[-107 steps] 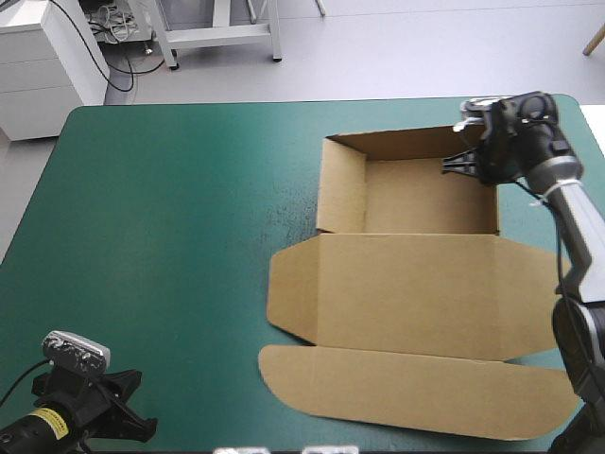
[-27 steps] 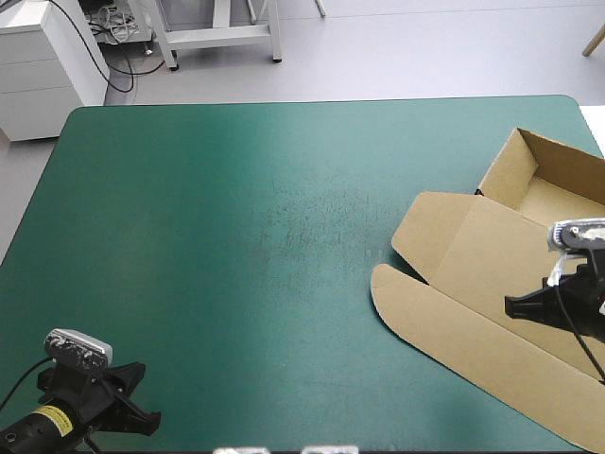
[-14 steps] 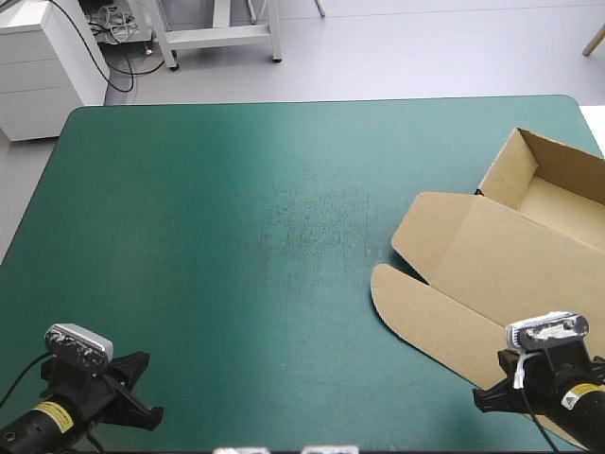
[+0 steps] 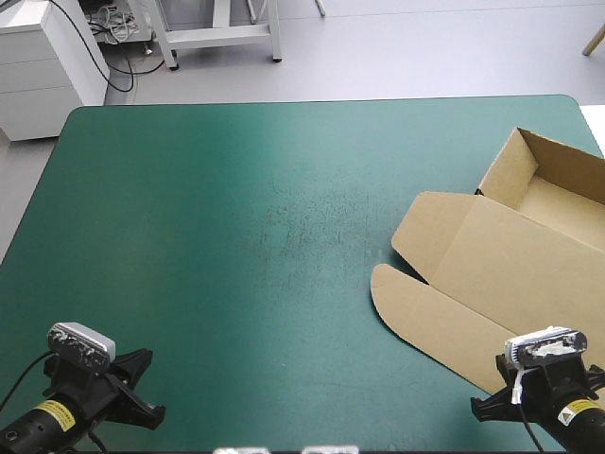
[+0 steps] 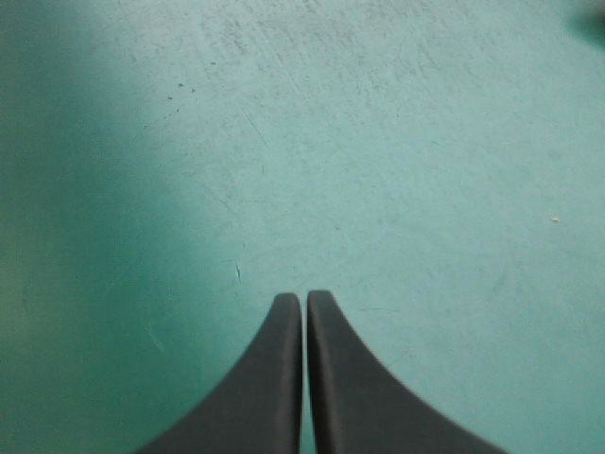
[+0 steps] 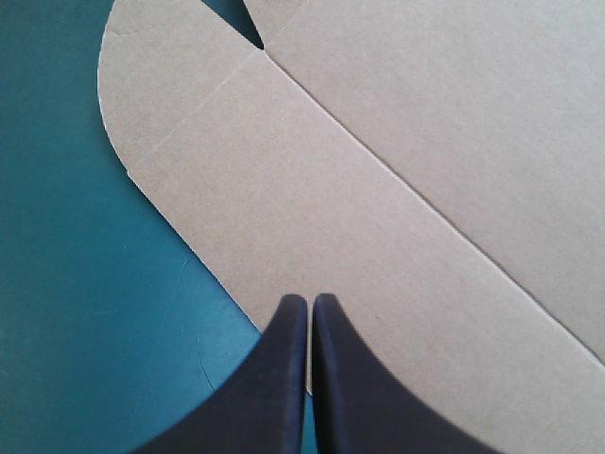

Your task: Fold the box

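Lying at the right edge of the teal-green cover in the high view, the brown box is an open tray, lid flat. Left wrist view: left gripper clenched, empty, above the cover. Right wrist view: right gripper clenched, empty, over the box's rounded flap.

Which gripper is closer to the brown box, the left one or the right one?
Right. The right gripper hangs over the edge of the rounded flap of the box; the left gripper is over bare teal-green cover, far from it.
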Robot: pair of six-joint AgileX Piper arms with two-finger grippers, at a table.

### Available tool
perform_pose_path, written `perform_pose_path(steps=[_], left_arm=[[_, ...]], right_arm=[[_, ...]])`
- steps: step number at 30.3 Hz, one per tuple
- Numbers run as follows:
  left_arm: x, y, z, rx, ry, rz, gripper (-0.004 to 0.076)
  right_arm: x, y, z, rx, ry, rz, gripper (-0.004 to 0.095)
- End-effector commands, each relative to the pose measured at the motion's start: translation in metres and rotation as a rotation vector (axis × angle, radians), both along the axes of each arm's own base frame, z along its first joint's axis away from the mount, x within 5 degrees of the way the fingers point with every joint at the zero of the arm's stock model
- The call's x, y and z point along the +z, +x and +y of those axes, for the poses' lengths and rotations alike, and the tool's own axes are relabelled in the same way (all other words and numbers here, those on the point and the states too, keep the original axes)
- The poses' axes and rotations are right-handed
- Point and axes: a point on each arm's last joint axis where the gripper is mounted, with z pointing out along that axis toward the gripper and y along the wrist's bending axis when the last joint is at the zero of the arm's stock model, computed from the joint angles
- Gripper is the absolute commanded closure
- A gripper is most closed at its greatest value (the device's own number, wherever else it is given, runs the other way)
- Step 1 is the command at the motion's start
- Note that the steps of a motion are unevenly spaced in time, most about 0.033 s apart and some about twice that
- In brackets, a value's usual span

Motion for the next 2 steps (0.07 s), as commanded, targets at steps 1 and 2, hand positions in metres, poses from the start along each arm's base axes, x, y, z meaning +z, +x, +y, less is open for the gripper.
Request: perform_pose_path(steps=[1,2], left_arm=[[0.0119,0.0037,-0.002,0.002,-0.042,-0.067,0.0731],[0.0119,0.0037,-0.0021,0.002,-0.043,-0.066,0.0731]], right_arm=[[0.0118,0.0041,0.0004,-0.002,0.01,-0.079,0.091],[0.0118,0.0041,0.0004,-0.002,0.01,-0.079,0.0911]])
